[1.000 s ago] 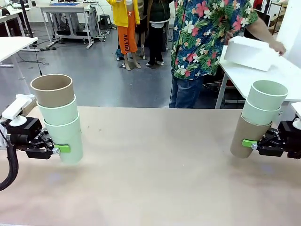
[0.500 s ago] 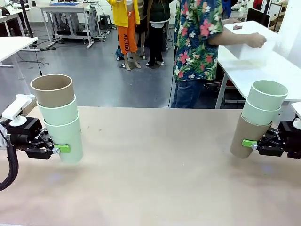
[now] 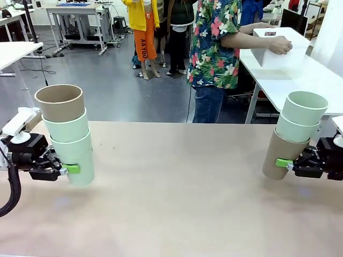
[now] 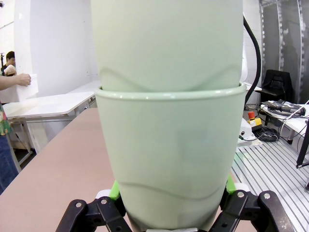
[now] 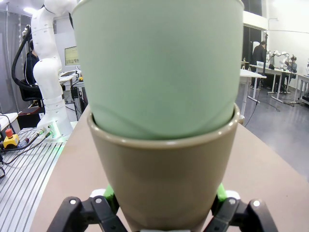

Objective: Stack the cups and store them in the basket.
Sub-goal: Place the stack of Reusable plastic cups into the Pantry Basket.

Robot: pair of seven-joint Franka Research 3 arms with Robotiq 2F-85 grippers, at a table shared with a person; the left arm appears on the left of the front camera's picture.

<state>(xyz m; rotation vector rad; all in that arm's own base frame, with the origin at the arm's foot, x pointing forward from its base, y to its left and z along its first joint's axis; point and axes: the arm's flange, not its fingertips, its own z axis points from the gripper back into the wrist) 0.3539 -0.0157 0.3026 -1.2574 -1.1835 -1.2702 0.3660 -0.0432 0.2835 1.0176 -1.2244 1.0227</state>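
Observation:
At the table's left a stack of three cups (image 3: 68, 136) hangs just above the surface: two mint green ones with a tan-brown one (image 3: 59, 102) on top. My left gripper (image 3: 64, 169) is shut on the bottom mint cup (image 4: 169, 159). At the right a second stack (image 3: 292, 136) holds two mint cups inside a tan-brown cup (image 5: 164, 174), on which my right gripper (image 3: 284, 163) is shut. A person in a floral shirt behind the table holds the white basket (image 3: 276, 51) on a far white table.
The tan tabletop (image 3: 177, 187) spreads wide and bare between the two stacks. A white table (image 3: 289, 85) stands behind at the right, another at the far left. Other people stand farther back.
Both arms and both stacks have stayed still. The person has turned and shifted leftward, carrying the white basket across the far table.

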